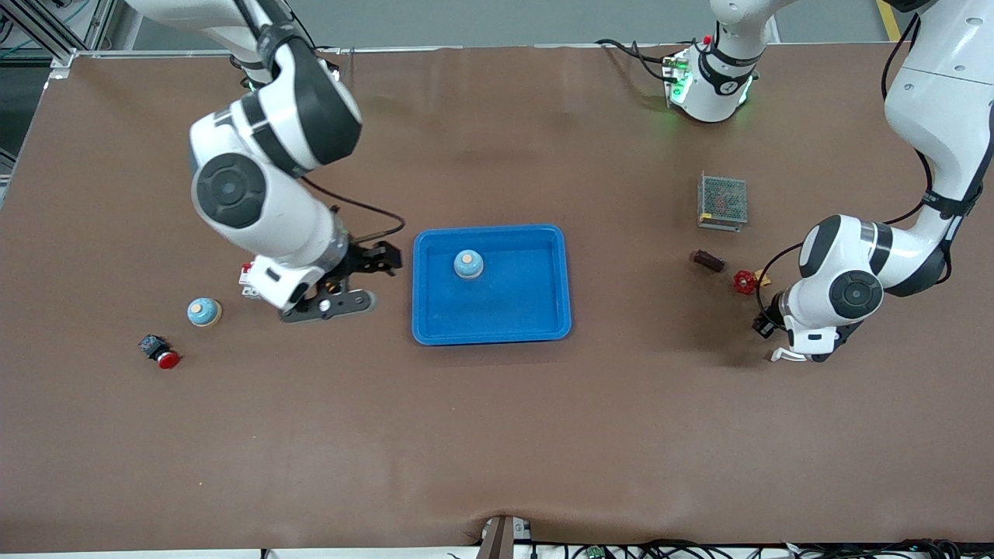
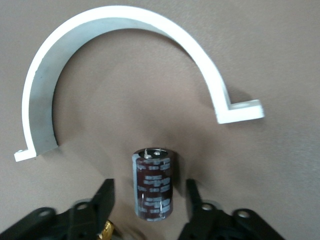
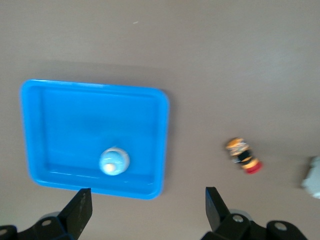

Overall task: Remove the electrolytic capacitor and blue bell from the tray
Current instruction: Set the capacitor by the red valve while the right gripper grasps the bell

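Note:
A dark brown capacitor (image 2: 153, 182) with grey print stands between the fingers of my left gripper (image 2: 149, 184). The jaws are open, with a gap on each side of it. In the front view the left arm's wrist (image 1: 823, 310) hides it. A light blue bell (image 1: 468, 265) with an orange button sits in the blue tray (image 1: 497, 326), in the part farther from the front camera. My right gripper (image 1: 371, 279) hangs open and holds nothing, over the table beside the tray's edge at the right arm's end. Its wrist view shows the tray (image 3: 65, 110) and the bell (image 3: 114, 161).
A white half-ring clamp (image 2: 125, 20) lies by the capacitor. A red valve handle (image 1: 745, 282), another dark brown cylinder (image 1: 708, 260) and a metal mesh box (image 1: 722, 202) lie nearby. At the right arm's end are another bell (image 1: 204, 312), a red push button (image 1: 159, 352) and a small white part (image 1: 248, 279).

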